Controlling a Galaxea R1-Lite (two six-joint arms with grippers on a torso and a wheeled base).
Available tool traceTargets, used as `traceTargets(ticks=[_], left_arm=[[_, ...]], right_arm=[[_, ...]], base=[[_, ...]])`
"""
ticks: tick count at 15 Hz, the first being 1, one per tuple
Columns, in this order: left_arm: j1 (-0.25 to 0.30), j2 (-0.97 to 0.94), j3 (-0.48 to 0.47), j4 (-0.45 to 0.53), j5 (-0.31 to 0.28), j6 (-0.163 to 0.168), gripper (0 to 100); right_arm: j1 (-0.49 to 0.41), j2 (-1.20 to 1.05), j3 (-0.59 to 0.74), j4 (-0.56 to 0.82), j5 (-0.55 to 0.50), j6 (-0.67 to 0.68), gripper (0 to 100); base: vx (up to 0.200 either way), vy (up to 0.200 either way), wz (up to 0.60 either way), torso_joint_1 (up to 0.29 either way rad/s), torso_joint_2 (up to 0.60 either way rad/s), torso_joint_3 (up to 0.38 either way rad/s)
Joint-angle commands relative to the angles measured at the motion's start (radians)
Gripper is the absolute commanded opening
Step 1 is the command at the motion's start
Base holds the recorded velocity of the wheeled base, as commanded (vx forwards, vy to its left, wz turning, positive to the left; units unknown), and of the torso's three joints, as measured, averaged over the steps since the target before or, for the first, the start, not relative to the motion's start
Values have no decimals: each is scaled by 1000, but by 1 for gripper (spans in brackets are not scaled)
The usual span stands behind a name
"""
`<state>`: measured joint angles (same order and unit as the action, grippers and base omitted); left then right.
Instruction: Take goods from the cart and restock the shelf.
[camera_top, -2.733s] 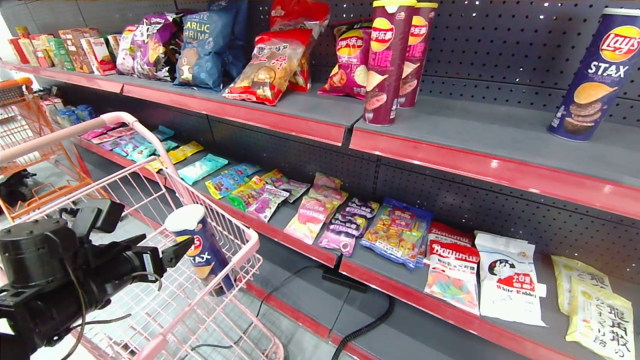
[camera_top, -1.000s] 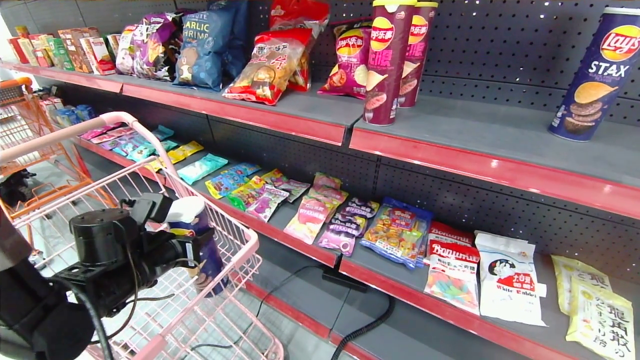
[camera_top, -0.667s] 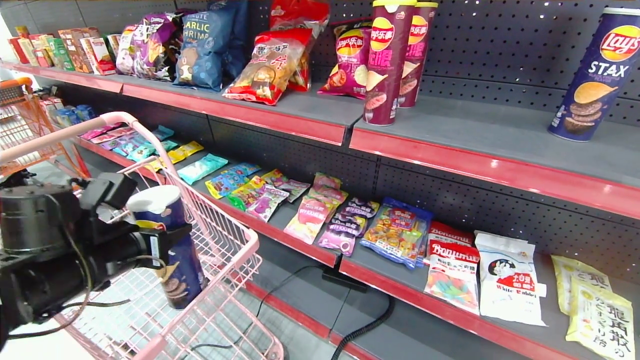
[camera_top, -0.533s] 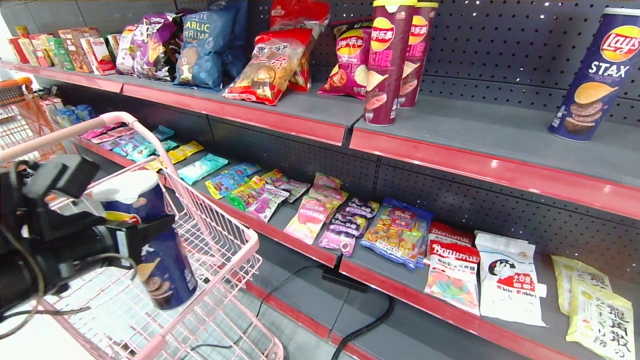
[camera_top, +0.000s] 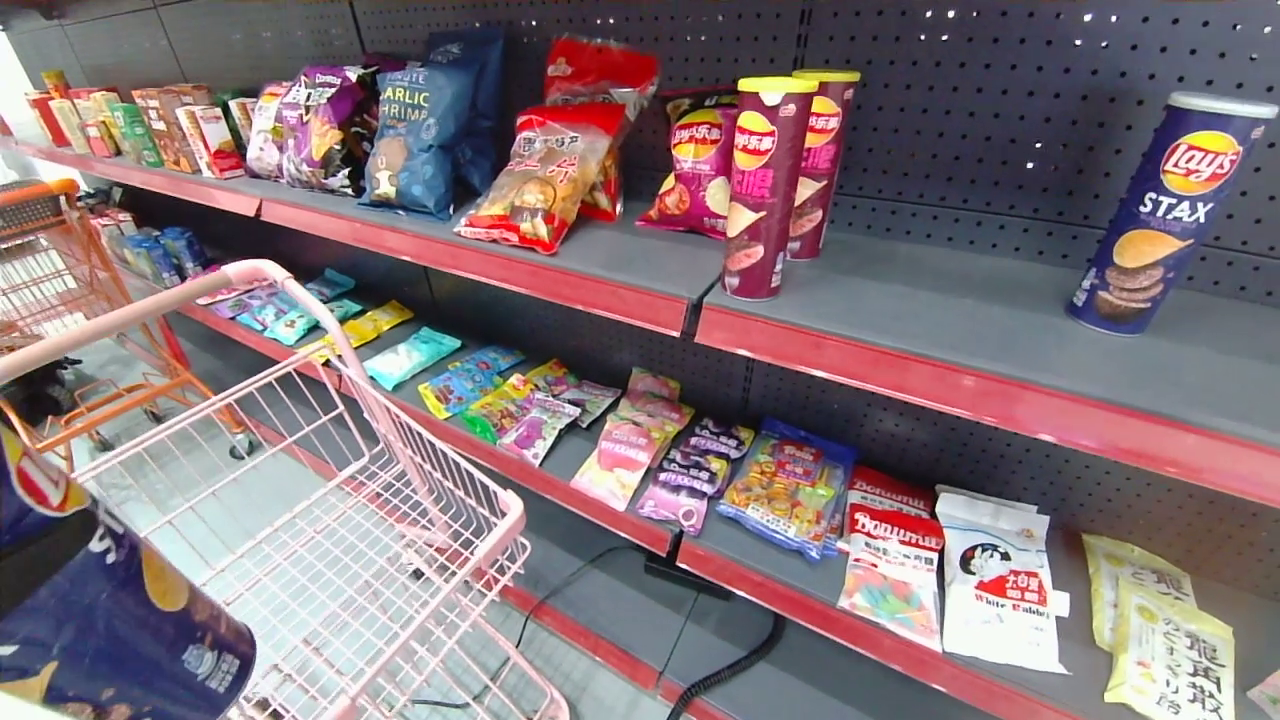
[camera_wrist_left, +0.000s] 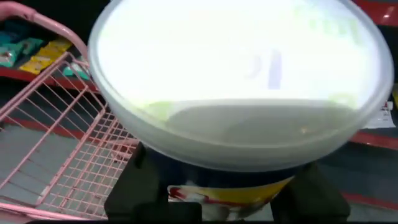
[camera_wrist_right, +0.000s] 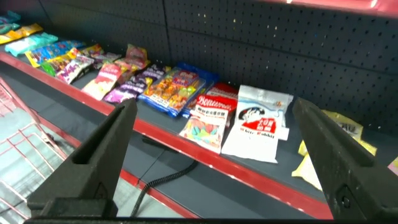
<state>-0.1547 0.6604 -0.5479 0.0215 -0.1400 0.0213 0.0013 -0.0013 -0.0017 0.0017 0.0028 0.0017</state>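
1. Our left gripper (camera_wrist_left: 231, 190) is clenched on the blue chip can (camera_top: 110, 620), with a dark finger on either side of the body just under its white lid (camera_wrist_left: 242, 74).
2. The can hangs tilted at the near end of the pink cart (camera_top: 150, 302), well apart from the shelves. We cannot tell whether its base is clear of the basket.
3. Our right gripper (camera_wrist_right: 217, 168) has its jaws spread wide with nothing between them, and it faces the candy packets (camera_wrist_right: 177, 84) on the lower shelf.
4. We judge the goal to be the bare stretch of upper shelf (camera_top: 950, 300) between the purple cans (camera_top: 760, 190) and the matching blue can (camera_top: 1150, 220).
5. The hold sits high on a tall, smooth tube, so a quick swing could let the can pivot or slide in the fingers.
6. If we carry it too low, the base could catch the cart's wire rim or the shelf's red lip (camera_top: 950, 392) and be levered out of the grip.
7. If we let go while it leans, it could topple and roll off the edge. If we set it too near the purple cans, it could knock them over.
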Motion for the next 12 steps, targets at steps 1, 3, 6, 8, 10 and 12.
traceTargets(ticks=[1,3,6,8,10,12], left_arm=[[0,-107,42,0,0,11,0],[0,-177,86,2,5,14,0],[1,-246,103,31,40,14,0],[1,-257,105,32,43,16,0],[4,-259,105,34,80,16,0],[3,-255,105,34,91,16,0]], right_arm=[[0,1,0,0,0,0,100],[0,1,0,0,0,0,100],[0,1,0,0,0,0,100],[0,1,0,0,0,0,100],[0,1,0,0,0,0,100],[0,1,0,0,0,0,100]], base=[[0,0,0,203,-544,-349],[0,0,0,205,-547,-339],[0,0,0,227,-579,-354],[0,0,0,249,-618,-366],[0,0,0,212,-503,-293],[0,0,0,181,-415,-239]])
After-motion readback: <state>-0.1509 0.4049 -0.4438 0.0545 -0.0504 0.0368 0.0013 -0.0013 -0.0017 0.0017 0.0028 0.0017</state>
